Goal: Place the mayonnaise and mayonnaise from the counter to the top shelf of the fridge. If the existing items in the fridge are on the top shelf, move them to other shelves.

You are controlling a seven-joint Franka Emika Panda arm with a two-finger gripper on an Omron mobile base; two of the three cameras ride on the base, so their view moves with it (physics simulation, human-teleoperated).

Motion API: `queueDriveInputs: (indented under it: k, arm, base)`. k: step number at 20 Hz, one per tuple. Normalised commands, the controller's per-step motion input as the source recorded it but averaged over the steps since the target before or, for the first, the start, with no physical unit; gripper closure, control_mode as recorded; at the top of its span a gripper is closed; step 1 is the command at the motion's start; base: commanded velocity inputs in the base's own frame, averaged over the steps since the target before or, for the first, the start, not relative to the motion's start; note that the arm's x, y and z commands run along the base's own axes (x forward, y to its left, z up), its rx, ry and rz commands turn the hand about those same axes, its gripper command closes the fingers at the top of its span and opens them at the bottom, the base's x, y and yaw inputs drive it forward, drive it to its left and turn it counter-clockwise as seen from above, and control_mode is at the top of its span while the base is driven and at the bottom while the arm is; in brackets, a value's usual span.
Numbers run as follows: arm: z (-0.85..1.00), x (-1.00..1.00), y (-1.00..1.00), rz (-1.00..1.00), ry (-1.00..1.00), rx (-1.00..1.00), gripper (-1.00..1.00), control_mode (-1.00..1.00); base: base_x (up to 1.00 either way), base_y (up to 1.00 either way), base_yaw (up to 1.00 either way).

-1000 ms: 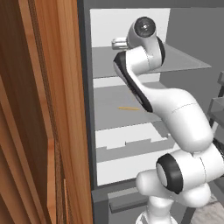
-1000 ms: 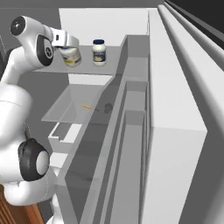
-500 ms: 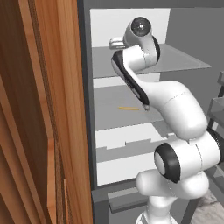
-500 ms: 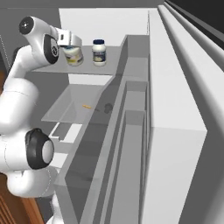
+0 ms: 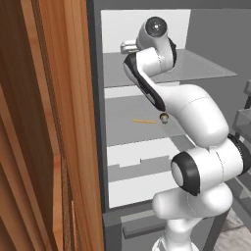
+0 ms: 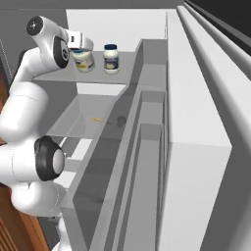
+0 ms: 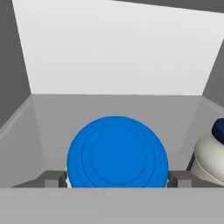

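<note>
In the hand view, the fingers point(image 7: 51, 178) are standing wide on either side of the blue-lidded jar point(image 7: 117, 153); I cannot tell whether they are touching it, though it looks still held. From the right base view, that jar point(image 6: 83, 59) is sitting on the top shelf point(image 6: 59, 76), with the second jar point(image 6: 112, 58) just beside it to the right. Pulling away crooked risks a fingertip clipping the lid, tipping it into its neighbour.

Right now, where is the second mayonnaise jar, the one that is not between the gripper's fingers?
In the right base view, the second mayonnaise jar stands upright on the top shelf of the fridge, just right of the jar under the gripper.
</note>
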Motion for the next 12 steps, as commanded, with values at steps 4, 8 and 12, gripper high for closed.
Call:
queueDriveInputs:
  k: [4,8,12]
  arm:
    - [-0.02,0.03,0.00,0.01,-0.01,-0.02,-1.00,-1.00]
    - [0.00,0.00,0.00,0.00,-0.01,0.00,-1.00,-1.00]
    - [0.00,0.00,0.00,0.00,0.00,0.00,-1.00,-1.00]
  base:
    - [0.00,0.00,0.00]
    - [0.00,0.00,0.00]
    - [0.00,0.00,0.00]
